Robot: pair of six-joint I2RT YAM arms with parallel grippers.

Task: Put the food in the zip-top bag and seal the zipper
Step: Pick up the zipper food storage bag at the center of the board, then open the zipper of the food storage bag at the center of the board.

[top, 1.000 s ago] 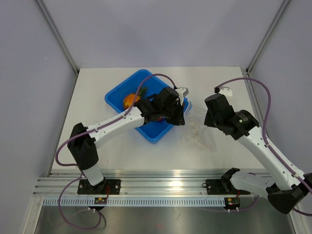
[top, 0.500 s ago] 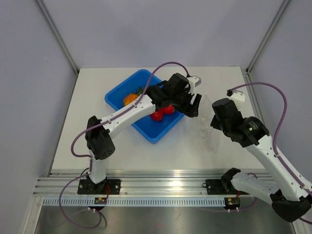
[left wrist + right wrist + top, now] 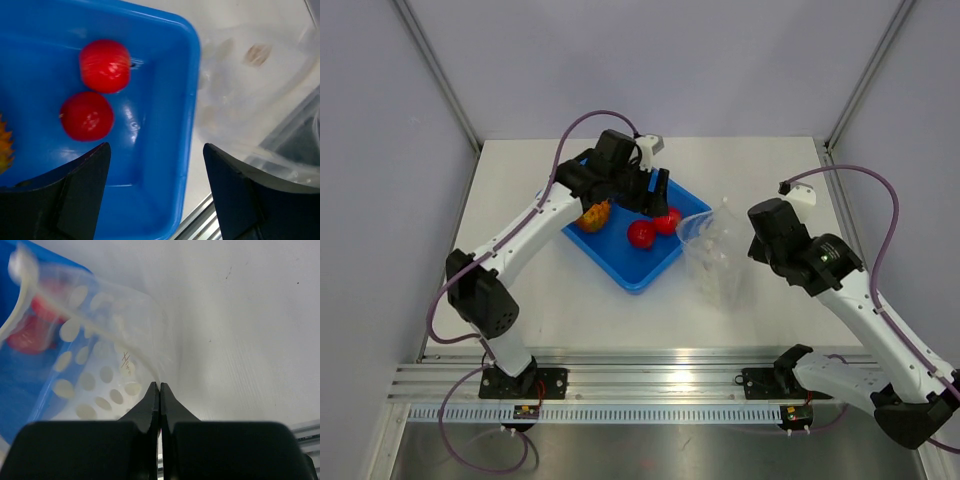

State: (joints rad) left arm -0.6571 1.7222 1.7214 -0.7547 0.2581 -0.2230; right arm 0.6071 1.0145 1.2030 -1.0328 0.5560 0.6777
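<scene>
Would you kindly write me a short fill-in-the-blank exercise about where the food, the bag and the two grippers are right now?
1. Both red fruits and the pineapple lie in the ____ tray.
2. The left gripper hangs over that tray with its jaws ____.
3. The right gripper, jaws ____, pinches the edge of the zip-top bag.
Missing words: blue; open; shut.

Blue tray (image 3: pixel 640 270) sitting slantwise on a white table (image 3: pixel 770 165).
A ribbed metal rail (image 3: pixel 660 385) is running across in front of the tray, and two grey frame posts (image 3: pixel 438 75) are slanting up behind it, one on either side.
</scene>
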